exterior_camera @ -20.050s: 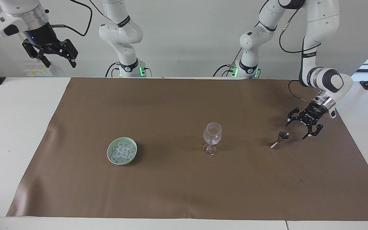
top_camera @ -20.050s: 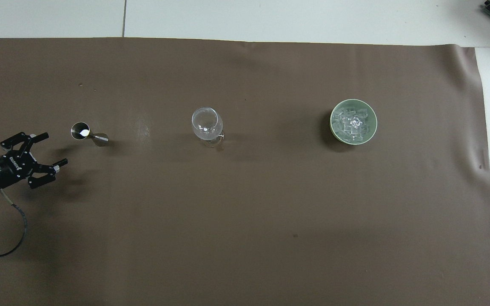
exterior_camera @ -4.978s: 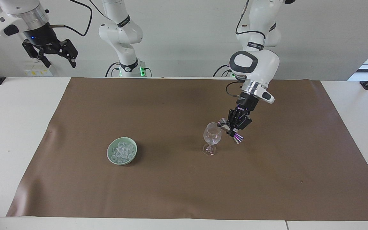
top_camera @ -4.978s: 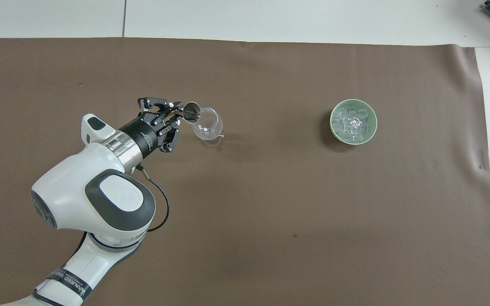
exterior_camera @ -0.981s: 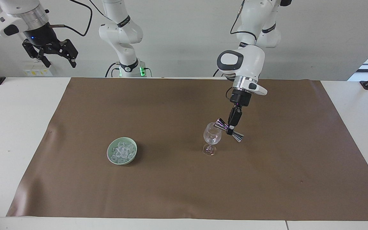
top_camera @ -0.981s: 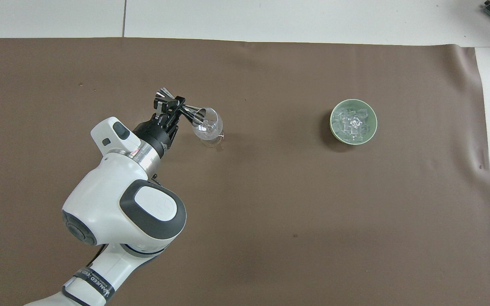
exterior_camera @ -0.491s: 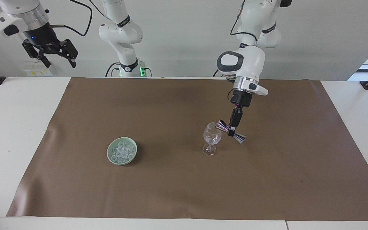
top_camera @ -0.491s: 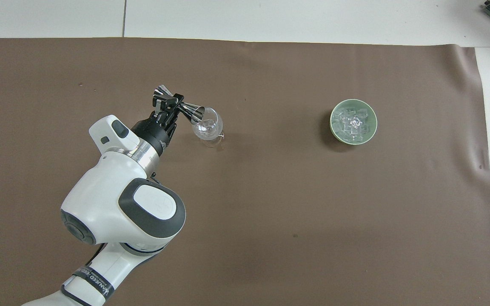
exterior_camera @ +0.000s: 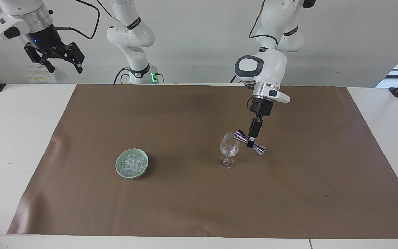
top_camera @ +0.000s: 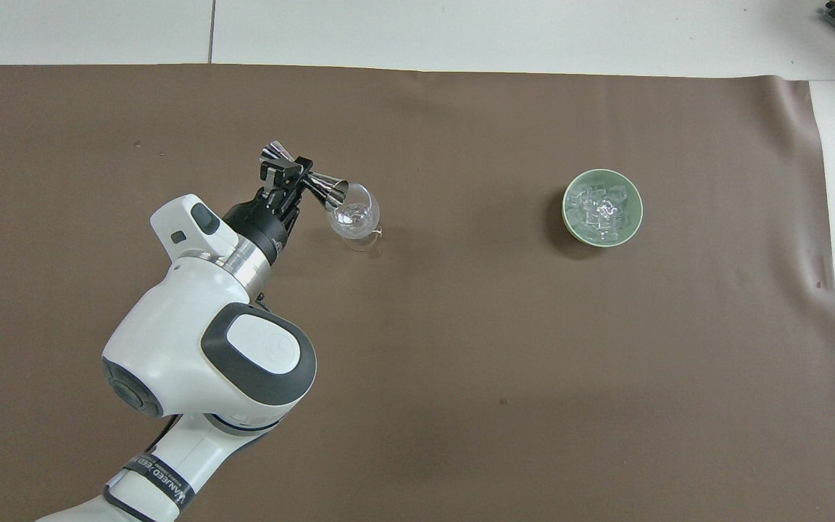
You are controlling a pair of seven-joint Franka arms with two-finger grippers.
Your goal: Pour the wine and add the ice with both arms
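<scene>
Brown mat (exterior_camera: 185, 193): covers most of the white table (exterior_camera: 16, 145); everything in use stands on it or hangs over it.
Left arm (top_camera: 207, 362): reaches in from its own end, wrist angled down over the middle of the mat.
Right arm (exterior_camera: 16, 17): waits, raised high off the mat at its own end of the table.
Right gripper (exterior_camera: 59, 57): in the air, fingers spread wide, holding nothing.
Left gripper (exterior_camera: 250, 141): clamped narrow on the waist of the jigger; sits just beside the glass, toward the left arm's end.
Bowl (exterior_camera: 119, 170): pale green, on the mat toward the right arm's end, well apart from the glass.
Ice (exterior_camera: 132, 164): heap of small clear pieces inside the bowl; also visible from overhead (top_camera: 600, 209).
Glass (exterior_camera: 229, 148): clear stemmed wine glass, upright mid-mat.
Jigger (exterior_camera: 249, 142): metal double cone, held off the mat and tipped, one mouth at the rim of the glass (top_camera: 354, 212), the other end lower and pointing away.
</scene>
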